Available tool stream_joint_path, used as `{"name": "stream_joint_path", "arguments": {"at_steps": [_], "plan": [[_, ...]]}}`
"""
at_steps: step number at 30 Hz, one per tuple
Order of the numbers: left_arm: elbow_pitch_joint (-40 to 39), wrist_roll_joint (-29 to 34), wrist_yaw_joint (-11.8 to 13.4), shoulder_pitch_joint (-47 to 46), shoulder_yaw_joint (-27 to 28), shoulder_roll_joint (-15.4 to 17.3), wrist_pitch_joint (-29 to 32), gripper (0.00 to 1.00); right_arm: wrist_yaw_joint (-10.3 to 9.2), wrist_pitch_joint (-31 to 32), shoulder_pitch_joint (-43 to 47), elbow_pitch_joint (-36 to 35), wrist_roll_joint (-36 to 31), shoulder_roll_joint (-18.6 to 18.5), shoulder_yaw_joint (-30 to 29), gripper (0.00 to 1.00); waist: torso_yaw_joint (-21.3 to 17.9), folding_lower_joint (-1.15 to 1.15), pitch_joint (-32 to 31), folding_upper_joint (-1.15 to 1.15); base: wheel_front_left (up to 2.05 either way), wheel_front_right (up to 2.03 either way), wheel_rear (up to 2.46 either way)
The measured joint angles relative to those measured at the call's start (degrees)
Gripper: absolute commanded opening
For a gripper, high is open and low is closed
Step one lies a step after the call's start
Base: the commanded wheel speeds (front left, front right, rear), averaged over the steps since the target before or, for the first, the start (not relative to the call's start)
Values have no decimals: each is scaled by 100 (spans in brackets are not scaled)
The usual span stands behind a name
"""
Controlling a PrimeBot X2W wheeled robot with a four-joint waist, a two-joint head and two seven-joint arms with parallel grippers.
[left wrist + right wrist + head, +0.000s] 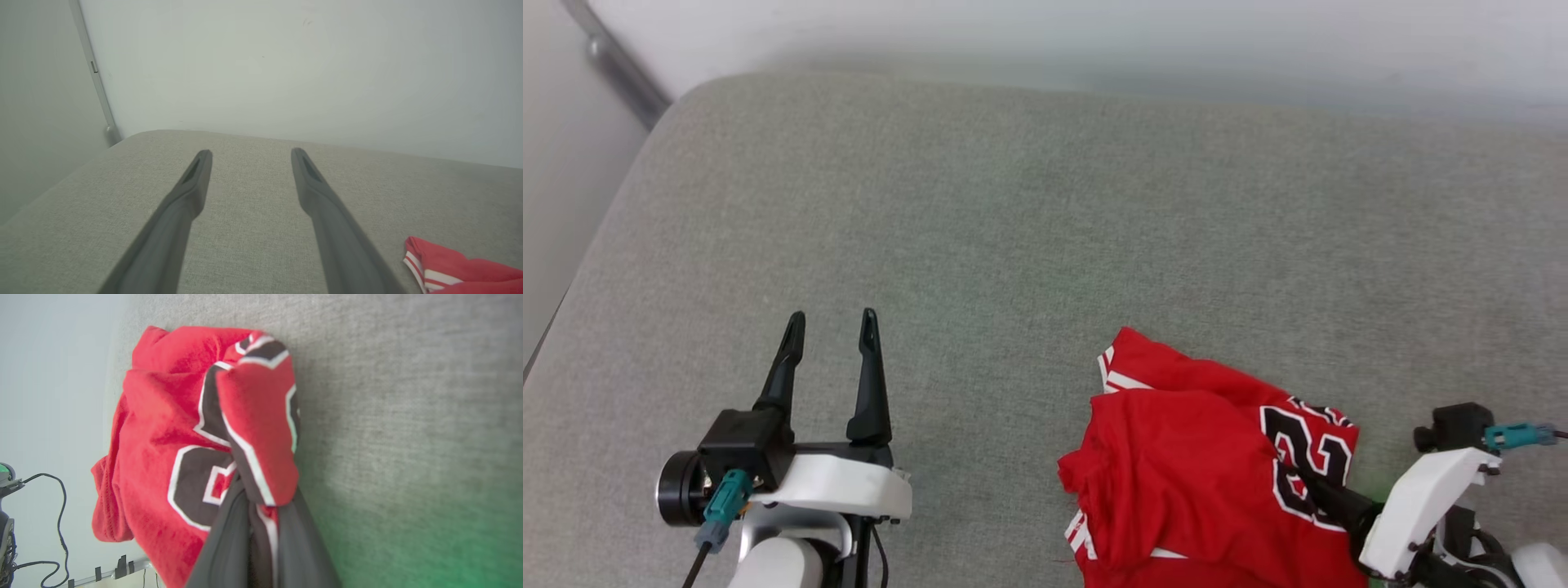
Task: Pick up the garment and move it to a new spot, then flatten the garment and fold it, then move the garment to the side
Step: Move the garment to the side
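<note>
The garment (1176,457), a red jersey with a black, white-outlined number print, lies crumpled on the grey cushioned surface (1045,229) at the lower right. My right gripper (1319,490) reaches into it from the right. In the right wrist view its fingers (229,543) are closed together, pinching a fold of the printed cloth (257,416), which bunches over and hides the tips. My left gripper (833,318) hovers open over bare cushion to the garment's left, holding nothing. In the left wrist view, the open left gripper (251,153) has a striped red edge of the garment (449,265) at its lower right.
The cushion's rounded left edge (596,245) drops off beside a pale wall with a grey pipe (617,65). A white wall (1094,41) runs behind the far edge. Black cables (57,506) hang beyond the cushion in the right wrist view.
</note>
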Motion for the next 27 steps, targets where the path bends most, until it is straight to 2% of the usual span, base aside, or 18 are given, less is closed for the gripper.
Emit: {"name": "stream_joint_path", "arguments": {"at_steps": [4, 8, 12, 16, 22, 27], "plan": [[35, 127, -27, 120, 48, 76, 0, 100, -2, -109, -50, -16, -226, -97, 221, 0, -183, 0, -195, 0, 0, 0, 0], [-38, 180, -15, 260, 93, 114, 0, 100, -2, -136, -176, 116, -958, -310, 307, 0, -504, 0, -362, 0, 0, 0, 0], [-142, 190, -30, 354, 85, 167, 0, 100, -1, 9, -294, 238, -1605, -432, 235, 0, -962, 0, -460, 0, 0, 0, 0], [-263, 234, -54, 339, 36, 231, 20, 100, -2, 244, -516, 361, -1945, -545, 45, 0, -1484, 0, -478, 0, 0, 0, 0], [-497, 330, -208, -80, -110, 314, 132, 100, -2, 214, -1217, 736, -2382, -708, -311, 0, -2217, 0, -200, 0, 0, 0, 0], [-690, 341, -363, -495, -231, 380, 316, 100, -2, -270, -1933, 1182, -2773, -715, -650, 0, -2572, 0, 370, 0, 0, 0, 0]]}}
